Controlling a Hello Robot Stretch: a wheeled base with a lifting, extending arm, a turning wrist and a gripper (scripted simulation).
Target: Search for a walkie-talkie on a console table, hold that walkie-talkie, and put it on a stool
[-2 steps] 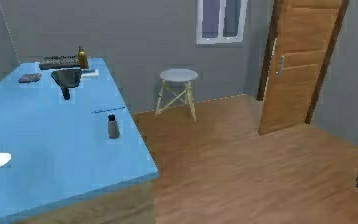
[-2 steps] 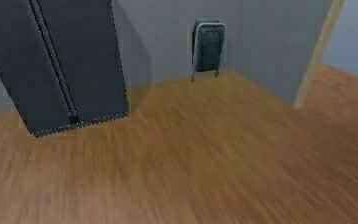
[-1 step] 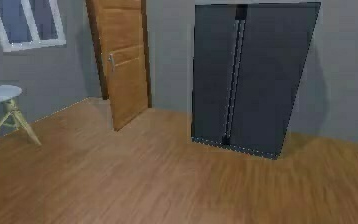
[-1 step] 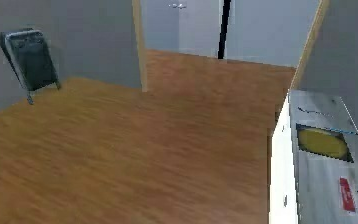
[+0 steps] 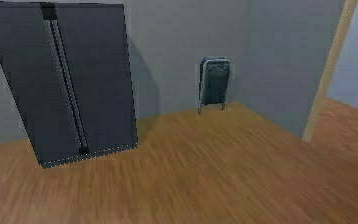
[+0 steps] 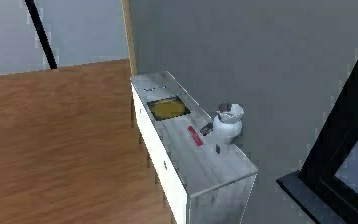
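A small reddish thing (image 6: 198, 134) on the console table (image 6: 220, 166) is judged light, rigid, best gripped across its body; jaw state cannot be told.

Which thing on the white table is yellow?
The flat square thing, nearest the white table's left end in the arm side view. The round pot is white, and the little strip beside it is red.

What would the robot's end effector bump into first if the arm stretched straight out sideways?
Probably the white console table standing against the grey wall, perhaps near the white jar on it; height and depth are hard to judge here.
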